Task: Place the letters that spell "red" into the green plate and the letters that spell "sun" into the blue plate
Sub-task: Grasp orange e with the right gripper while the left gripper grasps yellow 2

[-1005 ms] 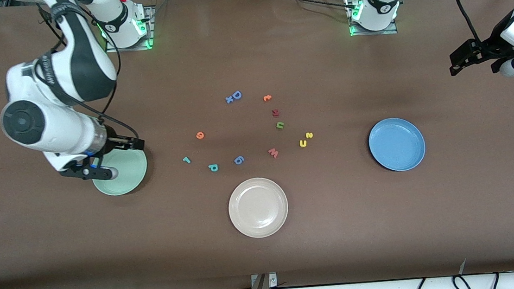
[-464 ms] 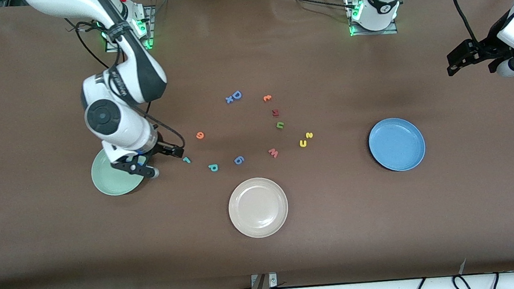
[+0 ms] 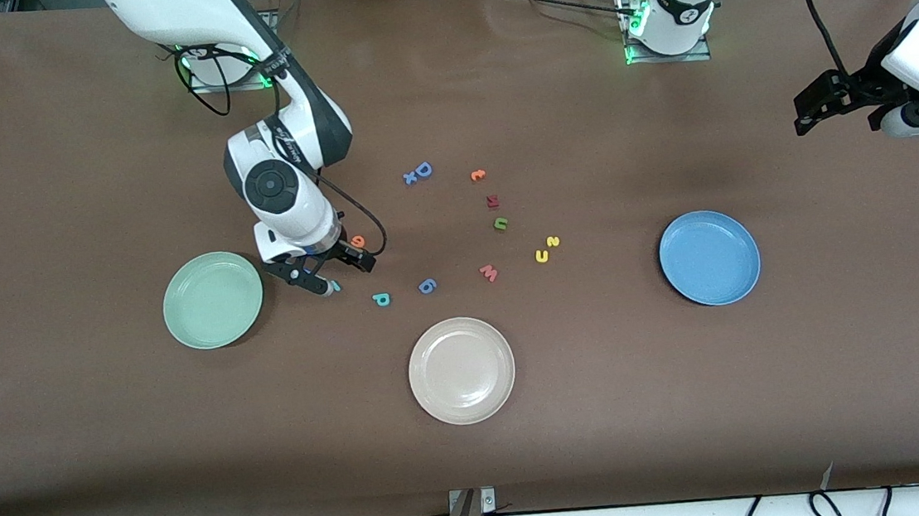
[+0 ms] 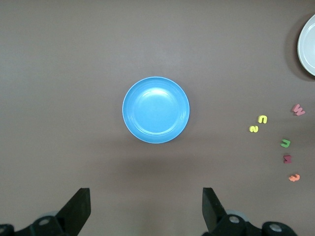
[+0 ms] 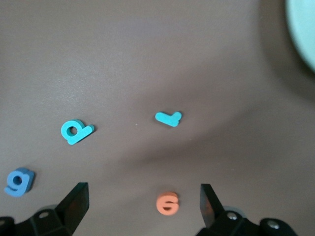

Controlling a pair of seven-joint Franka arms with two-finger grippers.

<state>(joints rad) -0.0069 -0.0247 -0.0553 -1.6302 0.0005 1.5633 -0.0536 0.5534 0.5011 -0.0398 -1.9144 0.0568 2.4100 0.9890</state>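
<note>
Three round smooth plates (image 3: 213, 300), tiny flat foam-like letters (image 3: 381, 299) between.

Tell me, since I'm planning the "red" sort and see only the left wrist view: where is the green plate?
Observer: Toward the right arm's end of the table; the green plate holds no letters.
Operator: And the right tool?
Observer: The right tool is open over the teal r, beside the orange e.
Operator: The teal d?
Observer: The teal d lies between the r and a blue g, while the left tool hangs open over bare table.
</note>
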